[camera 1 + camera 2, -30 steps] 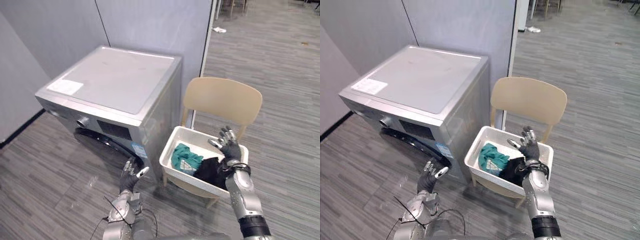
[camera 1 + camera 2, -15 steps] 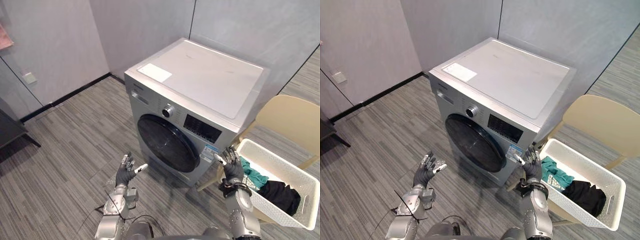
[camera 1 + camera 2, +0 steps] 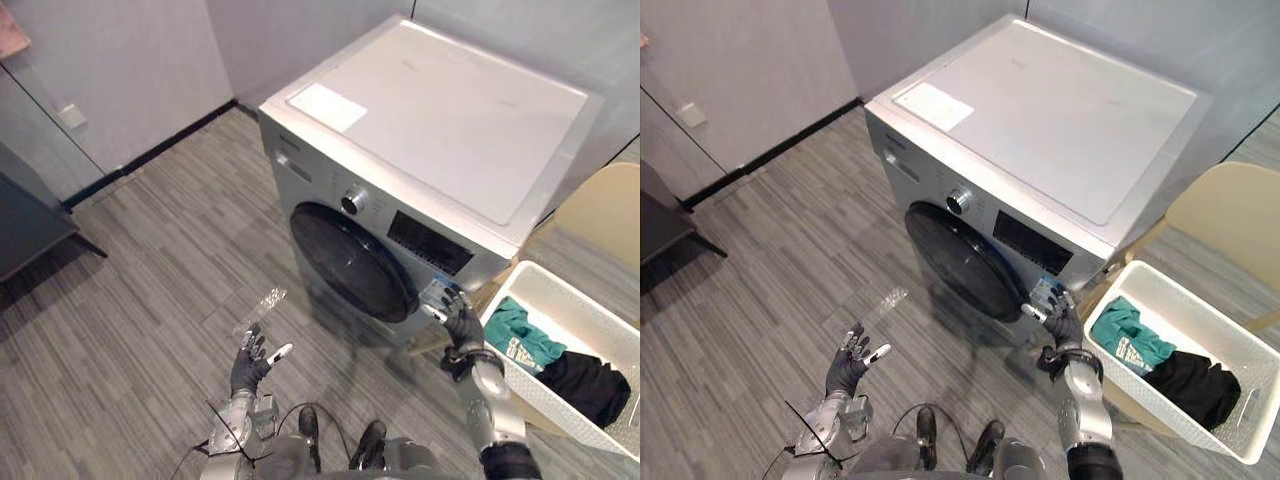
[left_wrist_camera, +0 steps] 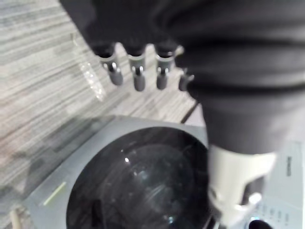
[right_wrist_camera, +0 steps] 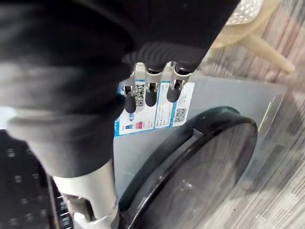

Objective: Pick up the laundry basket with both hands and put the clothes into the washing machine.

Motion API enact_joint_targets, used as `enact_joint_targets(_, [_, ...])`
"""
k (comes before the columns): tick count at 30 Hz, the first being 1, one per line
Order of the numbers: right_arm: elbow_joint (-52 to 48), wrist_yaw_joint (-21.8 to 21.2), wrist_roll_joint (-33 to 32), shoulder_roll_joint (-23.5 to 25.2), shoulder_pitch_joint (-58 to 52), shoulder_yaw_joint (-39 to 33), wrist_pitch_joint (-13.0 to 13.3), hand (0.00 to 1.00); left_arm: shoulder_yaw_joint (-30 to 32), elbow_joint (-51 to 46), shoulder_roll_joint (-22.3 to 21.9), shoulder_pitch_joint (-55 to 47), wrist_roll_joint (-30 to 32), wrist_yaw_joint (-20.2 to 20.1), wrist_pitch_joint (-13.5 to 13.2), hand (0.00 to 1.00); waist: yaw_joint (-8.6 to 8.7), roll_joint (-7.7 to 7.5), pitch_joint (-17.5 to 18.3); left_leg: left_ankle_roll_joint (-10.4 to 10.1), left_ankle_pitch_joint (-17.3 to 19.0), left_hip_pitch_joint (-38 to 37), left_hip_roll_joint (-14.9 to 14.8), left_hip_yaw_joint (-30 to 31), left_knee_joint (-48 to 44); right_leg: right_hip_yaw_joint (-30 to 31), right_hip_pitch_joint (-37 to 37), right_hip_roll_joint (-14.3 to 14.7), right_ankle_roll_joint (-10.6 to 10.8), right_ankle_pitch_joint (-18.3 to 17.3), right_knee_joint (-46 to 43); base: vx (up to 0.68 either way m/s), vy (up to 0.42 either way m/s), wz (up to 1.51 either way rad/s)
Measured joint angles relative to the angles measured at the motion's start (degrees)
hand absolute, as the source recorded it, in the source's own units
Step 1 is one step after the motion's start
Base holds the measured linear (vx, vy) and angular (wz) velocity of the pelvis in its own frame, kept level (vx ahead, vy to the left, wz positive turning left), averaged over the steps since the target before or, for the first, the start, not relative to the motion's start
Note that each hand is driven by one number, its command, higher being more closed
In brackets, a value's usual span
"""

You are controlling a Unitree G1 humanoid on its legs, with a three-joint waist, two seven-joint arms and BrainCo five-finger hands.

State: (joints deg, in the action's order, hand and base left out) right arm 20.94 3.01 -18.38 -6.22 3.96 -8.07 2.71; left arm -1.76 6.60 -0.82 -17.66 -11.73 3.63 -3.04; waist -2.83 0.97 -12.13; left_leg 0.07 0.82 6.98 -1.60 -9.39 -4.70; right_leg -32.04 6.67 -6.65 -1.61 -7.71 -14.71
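Hovering open-fingered, left hand (image 3: 246, 371) and right hand (image 3: 463, 326) face the washing machine's (image 3: 450, 120) round dark door (image 3: 350, 262).

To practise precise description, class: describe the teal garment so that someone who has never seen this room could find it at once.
Start at the silver washing machine. Right of it, a white laundry basket rests on a beige chair. Inside, the teal garment lies nearest the machine, beside a black garment.
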Motion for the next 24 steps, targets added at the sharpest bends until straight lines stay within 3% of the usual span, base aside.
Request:
enact_joint_targets(6, [6.09, 2.14, 1.26, -3.51, 9.89, -0.19, -1.01, 0.0, -0.12, -2.86, 0.01, 1.18, -1.21, 0.17, -0.1, 0.0, -0.54, 2.93, -6.73, -1.0, -2.44, 3.48, 1.13, 0.13, 0.67, -0.7, 5.3, -2.38, -0.21, -0.05, -3.84, -0.05, 0.006, 0.07])
enact_joint_targets(13, [18.14, 4.85, 2.07, -9.18, 26.67, -0.39, -1.55, 0.0, -0.34, -5.11, 0.01, 1.44, -2.51, 0.6, -1.34, 0.0, -1.05, 5.43, -11.5, -0.46, -4.31, 7.84, 3.14, 0.95, 2.3, -1.43, 11.56, -6.32, -0.26, -0.82, -9.63, -0.12, 0.013, 0.12])
enact_joint_targets(17, [25.96, 5.93, 2.11, -12.21, 34.67, -0.05, -2.07, 0.0, -0.5, -6.53, 0.01, 1.67, -3.63, 1.8, -1.89, 0.0, -1.22, 6.82, -12.9, 0.32, -5.33, 10.26, 3.95, 1.01, 1.92, -1.59, 14.39, -7.8, -0.24, -0.79, -11.6, -0.08, 0.036, 0.09])
enact_joint_targets(19, [27.31, 7.11, 2.63, -12.41, 38.27, -0.07, -1.78, 0.0, -0.99, -6.75, 0.0, 2.69, -3.55, 2.43, -2.45, 0.0, -1.31, 8.43, -13.75, 0.72, -5.95, 11.68, 4.4, 1.56, 1.74, -2.16, 15.81, -8.67, -0.24, -0.79, -12.52, -0.06, 0.012, 0.14])
enact_joint_targets(24, [27.32, 9.16, 3.28, -11.47, 38.78, 0.0, -0.07, 0.0, -2.86, -6.71, -0.01, 3.84, -3.41, 3.85, -2.88, 0.0, -1.28, 8.95, -14.01, 0.69, -6.15, 13.04, 4.57, 2.25, 1.74, -2.8, 16.68, -9.12, -0.34, -0.99, -13.39, -0.08, -0.034, 0.08])
